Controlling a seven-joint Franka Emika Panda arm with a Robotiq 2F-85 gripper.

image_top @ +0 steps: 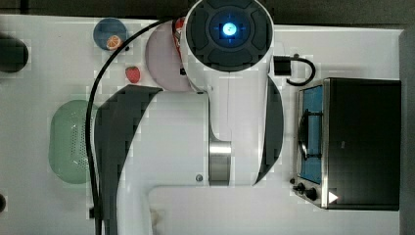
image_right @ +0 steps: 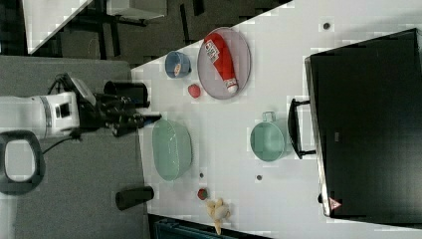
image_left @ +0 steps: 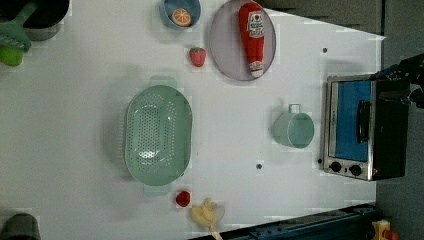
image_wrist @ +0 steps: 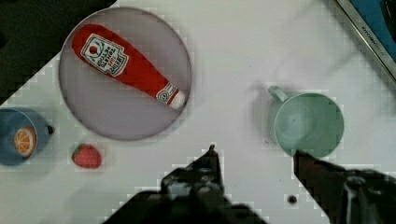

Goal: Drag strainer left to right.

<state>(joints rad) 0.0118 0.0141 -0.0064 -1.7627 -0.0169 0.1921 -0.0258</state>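
The strainer (image_left: 158,134), a pale mint-green oval dotted with tiny holes and tabbed at both ends, lies on the white table (image_left: 75,125) towards the left view's left, a green mug (image_left: 294,129) well apart on its right. In the top view the arm (image_top: 195,142) hides part of the strainer. The wrist view shows the gripper (image_wrist: 254,156) with fingers spread, holding nothing.

Bright, even light — soft, blocky blur
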